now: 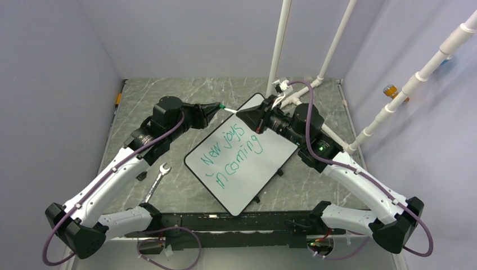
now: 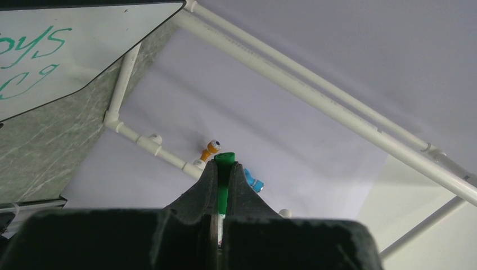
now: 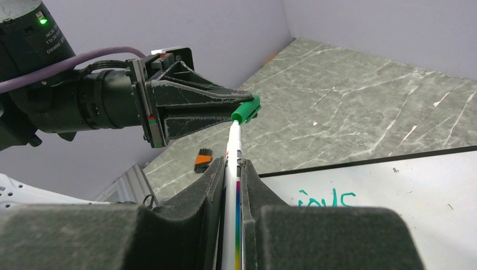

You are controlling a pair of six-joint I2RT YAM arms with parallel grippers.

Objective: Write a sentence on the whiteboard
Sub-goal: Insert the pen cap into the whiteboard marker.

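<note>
The left arm and right arm meet over the whiteboard's far corner, barring passage there. White pipes crowd the right rear; a wrench lies on the worktop's left.

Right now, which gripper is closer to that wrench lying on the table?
Left. The left gripper hangs beyond the wrench, just left of the whiteboard; the right gripper is farther right, over its far corner.

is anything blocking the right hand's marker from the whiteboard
Only the green cap, held by the left hand, sits at the tip of the right hand's marker. Nothing else shows between it and the whiteboard.
</note>
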